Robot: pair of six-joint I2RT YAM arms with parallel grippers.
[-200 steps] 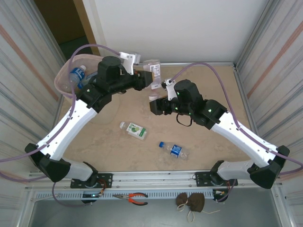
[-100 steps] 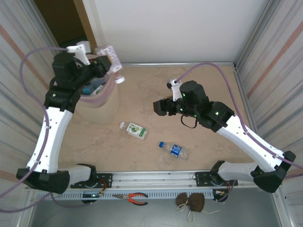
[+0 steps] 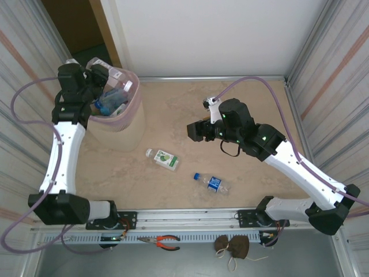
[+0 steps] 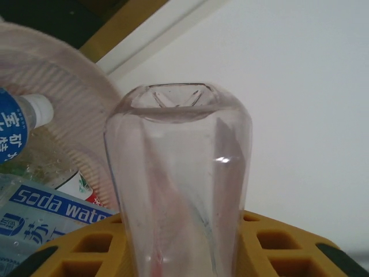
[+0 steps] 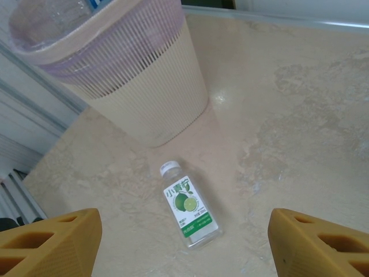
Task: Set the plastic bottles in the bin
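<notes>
On the table [image 3: 248, 104], the bin [image 3: 121, 124] sits far left with bottles [image 3: 107, 105] inside. Over its mouth, the left gripper [image 4: 181, 248] is clamped on a clear bottle [image 4: 179, 161], base pointing away. Mid-table, the right gripper [image 3: 191, 131] has its jaws wide apart, gripping nothing. Loose on the table: a lime-label bottle [image 5: 189, 210] near the bin base, and a blue-label bottle [image 3: 211, 182] nearer the arm bases.
</notes>
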